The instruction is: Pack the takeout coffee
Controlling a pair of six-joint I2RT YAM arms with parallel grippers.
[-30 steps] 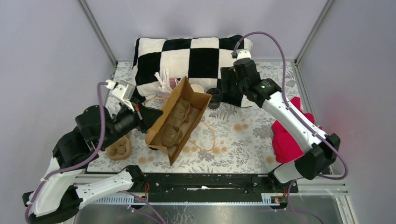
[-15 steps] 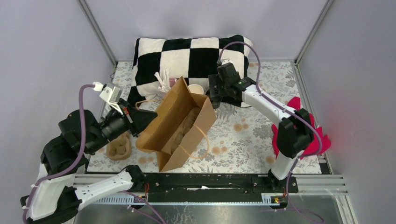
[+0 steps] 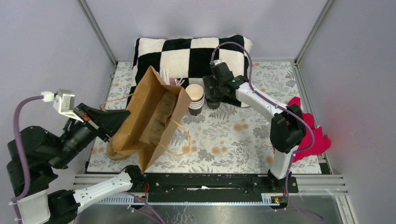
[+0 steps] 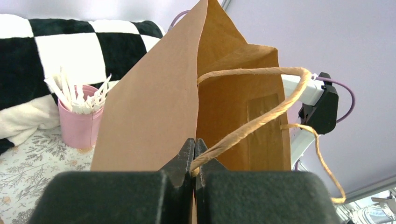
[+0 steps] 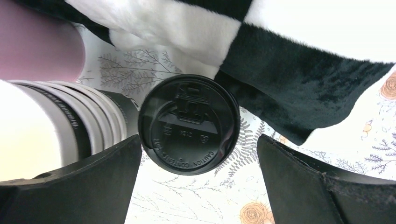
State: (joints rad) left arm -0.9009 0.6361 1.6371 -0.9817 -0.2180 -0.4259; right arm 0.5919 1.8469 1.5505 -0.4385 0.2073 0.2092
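My right tool [image 5: 198, 140], released, hangs straight above the upright takeout coffee [image 5: 189, 123], which stands on the bench beside the cup stack [image 5: 60, 121]; my left tool [image 4: 194, 156], well apart, clenches the paper bag [image 4: 154, 107].

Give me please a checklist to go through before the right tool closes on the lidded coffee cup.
1. Right tool open and straddling the takeout coffee: ok.
2. Coffee is capped: ok.
3. Room beside the stack of cups: not ok. It stands close beside the coffee, so the closing tool may catch it.
4. Left tool shut on the paper bag: ok.
5. Bag mouth open to receive the coffee: ok in the top view.
6. Right tool low enough to grip the cup wall, not only the cap: cannot tell.
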